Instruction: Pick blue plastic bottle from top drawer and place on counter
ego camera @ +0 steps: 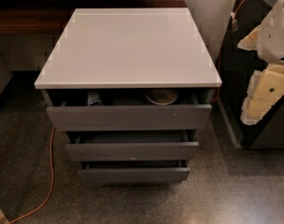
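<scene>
The top drawer (128,116) of the grey cabinet stands slightly pulled out under the white counter (128,45). In its left part a pale bluish shape shows in the dark gap, the blue plastic bottle (94,97), mostly hidden by the counter's edge. My arm hangs at the right edge of the view, and its cream-coloured gripper (263,97) is beside the cabinet's right side, well above the height of the counter top and well apart from the bottle. Nothing is seen in the gripper.
A round pale dish-like object (161,96) lies in the right part of the top drawer. Two lower drawers (131,150) are also slightly out. An orange cable (51,171) runs over the speckled floor at left. A dark cabinet (268,134) stands at right.
</scene>
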